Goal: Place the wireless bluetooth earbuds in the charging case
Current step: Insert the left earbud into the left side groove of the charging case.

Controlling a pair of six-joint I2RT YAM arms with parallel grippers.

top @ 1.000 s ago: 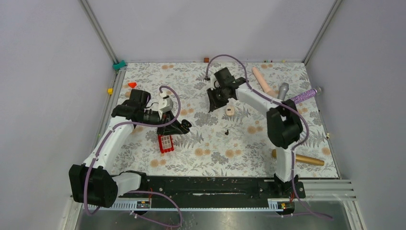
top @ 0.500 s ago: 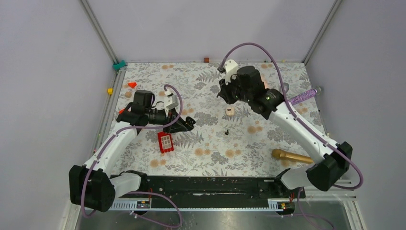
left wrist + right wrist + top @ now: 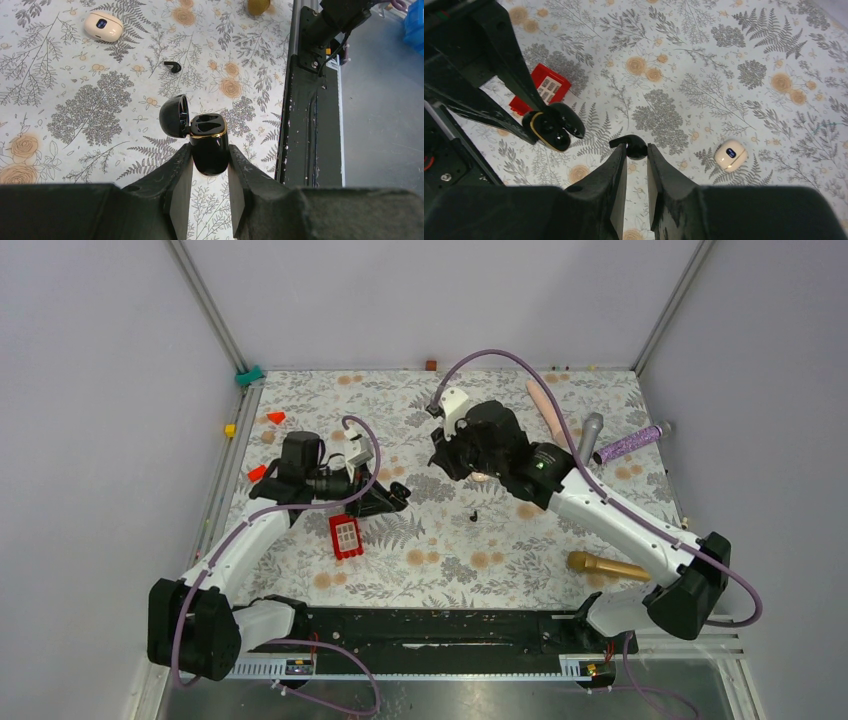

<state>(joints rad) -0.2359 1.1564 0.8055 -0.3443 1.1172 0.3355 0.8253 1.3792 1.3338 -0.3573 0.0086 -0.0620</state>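
Observation:
My left gripper [image 3: 210,152] is shut on the black charging case [image 3: 209,142], which has a gold rim. Its lid is open and both sockets look empty. The case also shows in the top view [image 3: 396,497] and in the right wrist view [image 3: 549,131]. My right gripper [image 3: 636,150] is shut on one black earbud [image 3: 634,146] and holds it above the cloth, to the right of the case. In the top view the right gripper [image 3: 447,455] is behind and right of the left gripper [image 3: 392,500]. The second earbud [image 3: 473,513] lies loose on the cloth and shows in the left wrist view [image 3: 172,65].
A red block [image 3: 345,537] lies just in front of the left gripper. A cream earbud case [image 3: 730,154] sits under the right wrist. A gold microphone [image 3: 610,566], a grey one [image 3: 590,430], a purple one [image 3: 630,443] and a pink rod [image 3: 545,405] lie at the right.
The right arm swung out and its gripper has risen, now over the cream case. The left gripper has edged right with the black case.

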